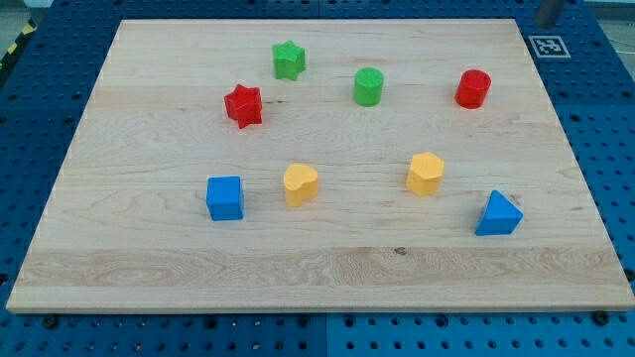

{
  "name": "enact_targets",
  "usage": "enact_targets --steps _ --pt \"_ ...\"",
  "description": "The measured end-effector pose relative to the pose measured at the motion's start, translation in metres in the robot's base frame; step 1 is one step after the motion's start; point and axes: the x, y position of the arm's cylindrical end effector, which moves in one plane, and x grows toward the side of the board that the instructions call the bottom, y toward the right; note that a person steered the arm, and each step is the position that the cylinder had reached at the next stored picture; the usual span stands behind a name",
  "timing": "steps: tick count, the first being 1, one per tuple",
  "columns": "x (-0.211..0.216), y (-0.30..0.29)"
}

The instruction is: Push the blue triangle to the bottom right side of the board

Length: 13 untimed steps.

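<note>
Board point(327, 268) of pale wood lies on blue pegboard point(605, 149); a fiducial tag point(549, 46) sits off its top right corner. We see the blue triangle point(497, 214) near its right edge, and our tip is in view just above the tag.

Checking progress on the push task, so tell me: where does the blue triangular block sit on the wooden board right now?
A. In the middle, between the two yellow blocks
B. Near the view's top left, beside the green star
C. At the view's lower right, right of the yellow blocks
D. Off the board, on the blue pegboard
C: the blue triangular block lies on the wooden board toward the view's lower right, right of and slightly below the nearer yellow block. My tip shows at the view's top right edge.
</note>
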Motion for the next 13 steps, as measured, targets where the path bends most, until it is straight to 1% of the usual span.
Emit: enact_targets --steps 1,2,5,6,7,8,9,13 --pt "0.011 0.000" --pt "0.045 0.000" --pt "0.049 0.000" --pt "0.055 0.000" --pt "0.071 0.000" --pt "0.071 0.000" --pt "0.084 0.000" --pt "0.088 -0.001"
